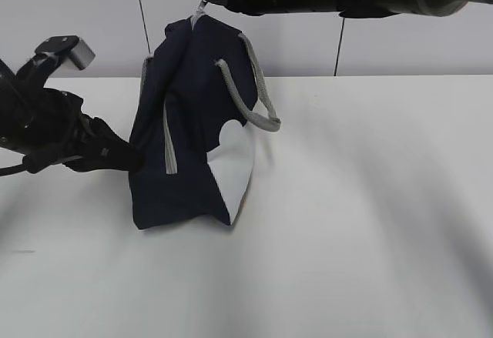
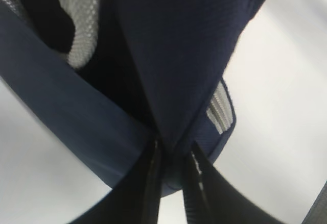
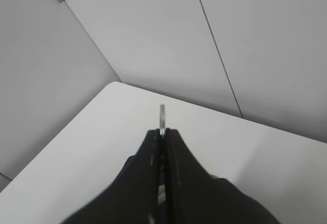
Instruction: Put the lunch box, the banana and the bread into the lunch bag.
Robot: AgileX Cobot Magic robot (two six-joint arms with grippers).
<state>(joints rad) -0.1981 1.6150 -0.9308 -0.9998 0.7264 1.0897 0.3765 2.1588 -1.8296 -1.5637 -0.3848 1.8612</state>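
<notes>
Two jaws pinch: left (image 2: 172,155) grips the lunch bag (image 1: 192,122) at its lower side edge, right (image 3: 162,132) its ring pull (image 3: 162,116) on top. Bag stands table-left (image 1: 370,199); right side bare.

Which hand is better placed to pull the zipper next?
The right hand: it is shut on the ring pull above the lunch bag. The left hand pinches the bag's fabric, steadying it.

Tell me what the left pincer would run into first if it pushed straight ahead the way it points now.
The lunch bag: the left pincer already pinches a fold of its navy fabric, so going on would likely just press deeper into the bag's side.
</notes>
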